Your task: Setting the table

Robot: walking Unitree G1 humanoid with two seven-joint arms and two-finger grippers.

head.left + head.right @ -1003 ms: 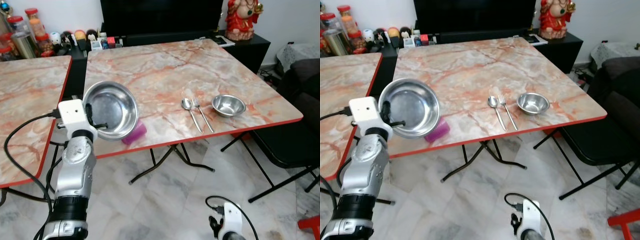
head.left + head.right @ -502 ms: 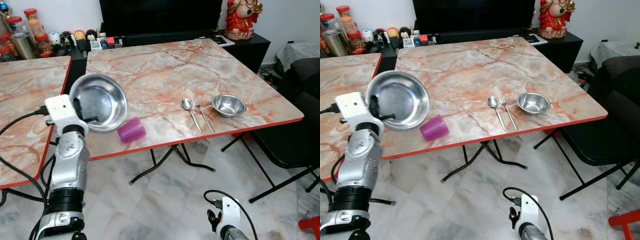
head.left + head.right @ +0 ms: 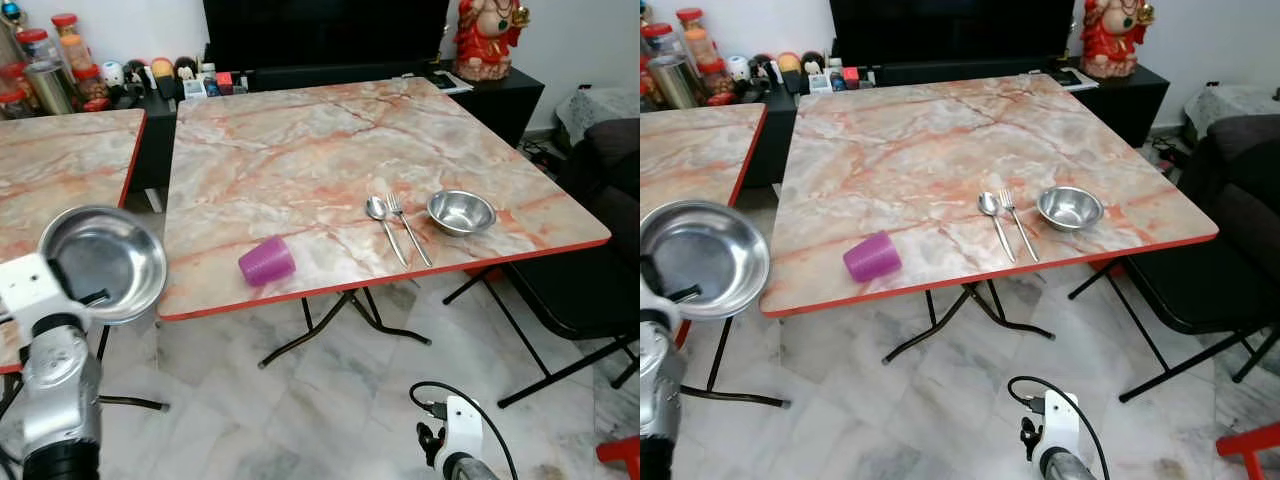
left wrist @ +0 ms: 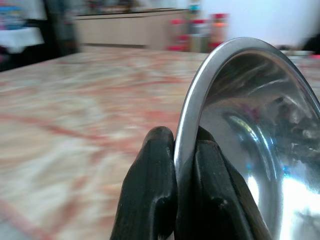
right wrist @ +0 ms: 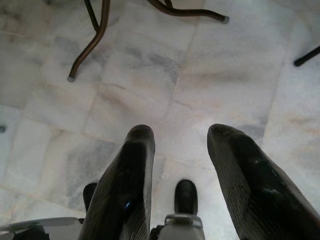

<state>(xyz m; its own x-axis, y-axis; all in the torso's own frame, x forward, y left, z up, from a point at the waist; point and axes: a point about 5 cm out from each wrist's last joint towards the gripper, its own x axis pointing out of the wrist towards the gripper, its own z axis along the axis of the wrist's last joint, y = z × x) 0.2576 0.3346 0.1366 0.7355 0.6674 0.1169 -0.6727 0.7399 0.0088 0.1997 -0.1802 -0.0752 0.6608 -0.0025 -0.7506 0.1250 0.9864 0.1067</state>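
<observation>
Left wrist view: black fingers (image 4: 150,195) pinching shiny round steel plate (image 4: 250,140).

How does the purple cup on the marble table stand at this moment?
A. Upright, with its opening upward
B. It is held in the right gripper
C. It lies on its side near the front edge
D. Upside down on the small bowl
C: the purple cup lies on its side on the table, close to the red front edge and apart from the spoon.

Red stool (image 3: 620,450) cut off at frame corner.
</observation>
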